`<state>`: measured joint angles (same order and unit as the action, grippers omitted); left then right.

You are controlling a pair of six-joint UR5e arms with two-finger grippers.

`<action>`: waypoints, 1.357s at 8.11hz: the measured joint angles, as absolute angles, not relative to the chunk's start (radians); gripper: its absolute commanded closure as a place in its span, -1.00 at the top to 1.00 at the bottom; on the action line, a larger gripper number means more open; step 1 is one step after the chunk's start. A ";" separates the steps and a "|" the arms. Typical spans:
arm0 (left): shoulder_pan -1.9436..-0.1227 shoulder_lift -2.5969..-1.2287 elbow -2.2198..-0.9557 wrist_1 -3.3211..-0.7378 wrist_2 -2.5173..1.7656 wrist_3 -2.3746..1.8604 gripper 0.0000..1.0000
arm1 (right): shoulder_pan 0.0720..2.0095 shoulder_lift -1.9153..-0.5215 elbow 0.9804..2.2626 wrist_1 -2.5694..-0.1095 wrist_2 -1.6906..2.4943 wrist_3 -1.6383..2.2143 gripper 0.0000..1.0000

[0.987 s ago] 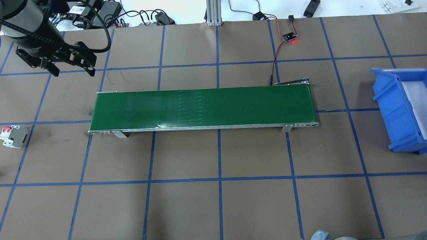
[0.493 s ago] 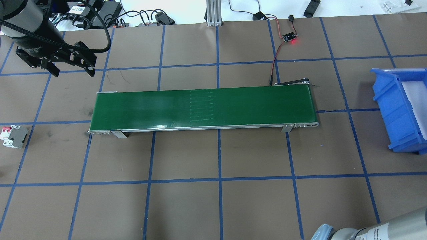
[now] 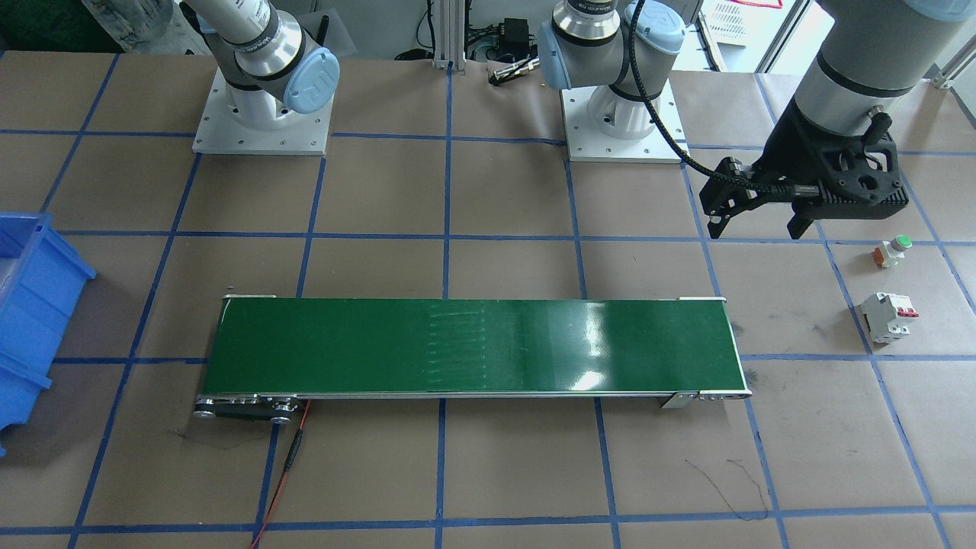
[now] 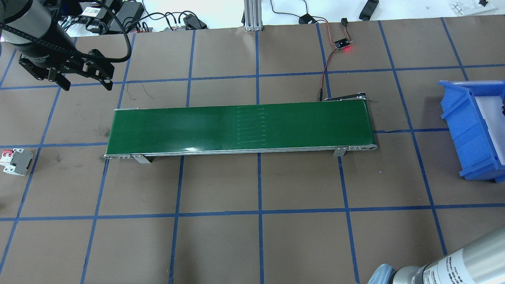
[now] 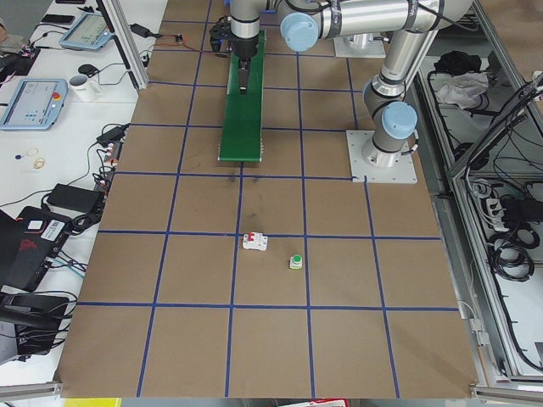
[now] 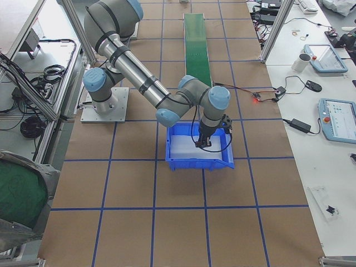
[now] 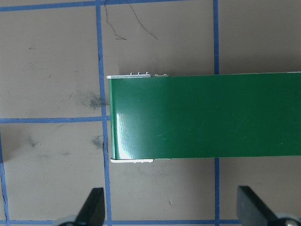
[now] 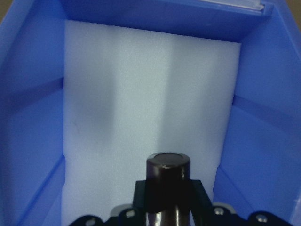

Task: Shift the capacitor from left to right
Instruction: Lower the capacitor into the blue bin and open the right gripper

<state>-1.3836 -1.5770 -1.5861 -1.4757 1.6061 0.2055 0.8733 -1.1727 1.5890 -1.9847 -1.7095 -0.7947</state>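
Note:
The capacitor (image 8: 168,175), a stubby black cylinder, is clamped upright between my right gripper's (image 8: 168,203) fingers. It hangs over the white foam (image 8: 141,94) inside the blue bin (image 8: 28,94). In the exterior right view my right gripper (image 6: 203,142) reaches down into the bin (image 6: 189,162). My left gripper (image 4: 86,83) is open and empty. It hovers near the left end of the green conveyor belt (image 4: 236,126), as the front-facing view (image 3: 755,227) and the left wrist view (image 7: 171,209) also show.
A white breaker with red levers (image 4: 15,161) and a green-capped push button (image 3: 894,250) lie on the table on the robot's left. A small sensor board with a red light (image 4: 342,44) and its wires sit behind the belt. The right arm's tube (image 4: 453,264) crosses the lower right corner.
The right arm's tube has come further into the overhead view at the lower right. The faint marks on the belt have shifted rightward. The left gripper has not moved.

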 measured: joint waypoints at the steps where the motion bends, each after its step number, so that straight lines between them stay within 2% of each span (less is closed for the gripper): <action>1: -1.384 -1.577 -1.586 -1.476 1.606 0.206 1.00 | 0.873 -1.164 1.607 -2.017 -1.700 -0.793 -1.00; 3: -1.384 -1.577 -1.586 -1.476 1.606 0.206 1.00 | 0.873 -1.154 1.644 -2.064 -1.663 -0.792 -1.00; 4: -1.384 -1.577 -1.586 -1.476 1.606 0.206 1.00 | 0.873 -1.150 1.657 -2.075 -1.642 -0.793 -0.92; 5: -1.384 -1.577 -1.586 -1.476 1.606 0.206 1.00 | 0.873 -1.146 1.668 -2.086 -1.630 -0.793 -0.61; 6: -1.384 -1.577 -1.586 -1.476 1.606 0.206 1.00 | 0.873 -1.144 1.675 -2.095 -1.623 -0.792 -0.12; 8: -1.383 -1.577 -1.586 -1.476 1.606 0.206 1.00 | 0.873 -1.148 1.677 -2.122 -1.580 -0.794 0.60; 10: -1.383 -1.577 -1.586 -1.476 1.606 0.206 1.00 | 0.872 -1.166 1.669 -2.133 -1.527 -0.796 1.00; 11: -1.382 -1.577 -1.585 -1.476 1.606 0.206 1.00 | 0.872 -1.178 1.665 -2.134 -1.518 -0.795 1.00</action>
<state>-1.3824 -1.5774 -1.5853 -1.4757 1.6061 0.2056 0.8715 -1.1781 1.6649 -2.1344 -1.5183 -0.7951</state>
